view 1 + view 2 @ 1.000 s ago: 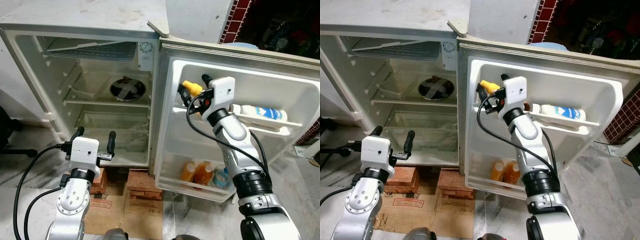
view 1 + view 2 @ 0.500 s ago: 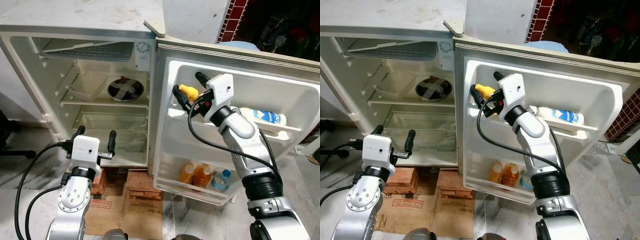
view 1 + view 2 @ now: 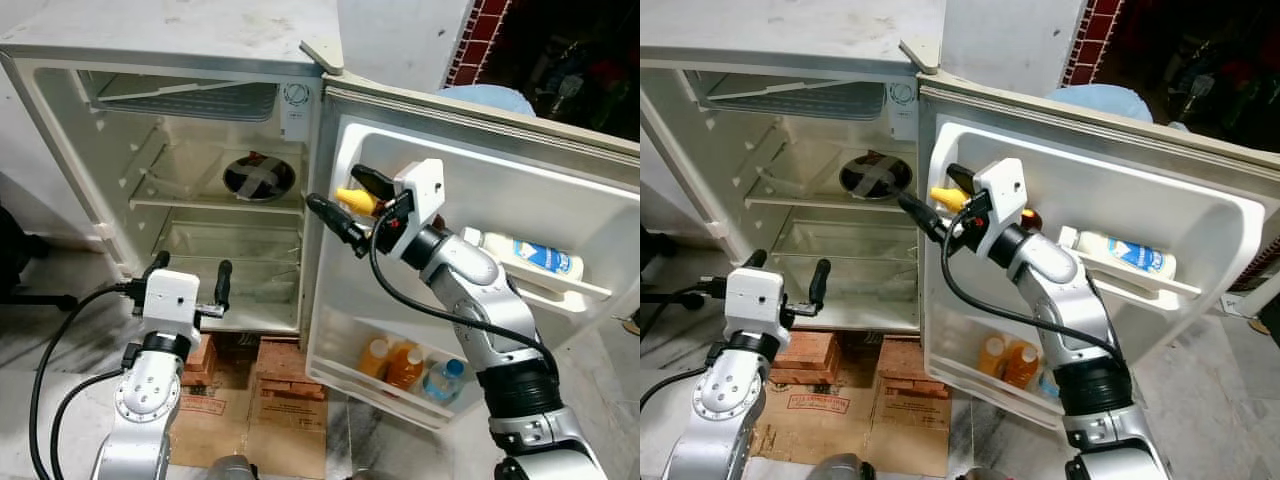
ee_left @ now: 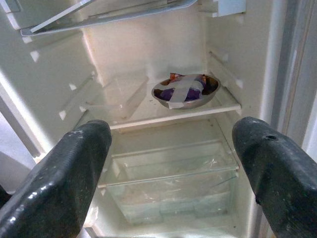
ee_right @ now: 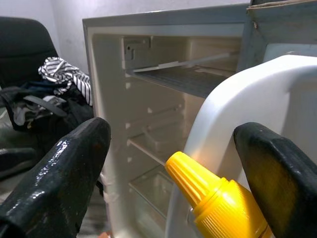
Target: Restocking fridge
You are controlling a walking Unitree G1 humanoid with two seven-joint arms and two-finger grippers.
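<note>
White plastic lines the open fridge (image 3: 60, 150), its shelves bare except for a taped steel bowl (image 3: 258, 177) on the middle shelf. At about seven o'clock from the bowl, the left gripper (image 3: 188, 280) hovers before the lower shelves, its jaws apart and holding nothing. Right of the cabinet, at three o'clock from the bowl, the right gripper (image 3: 345, 204) reaches across the inner edge of the open door (image 3: 480, 150), jaws spread on either side of a yellow-capped bottle (image 5: 218, 208) in the upper door shelf, not visibly gripping it. Further right lies a white bottle (image 3: 525, 254) on the door shelf. At six o'clock, orange juice bottles (image 3: 392, 362) stand in the bottom rack.
</note>
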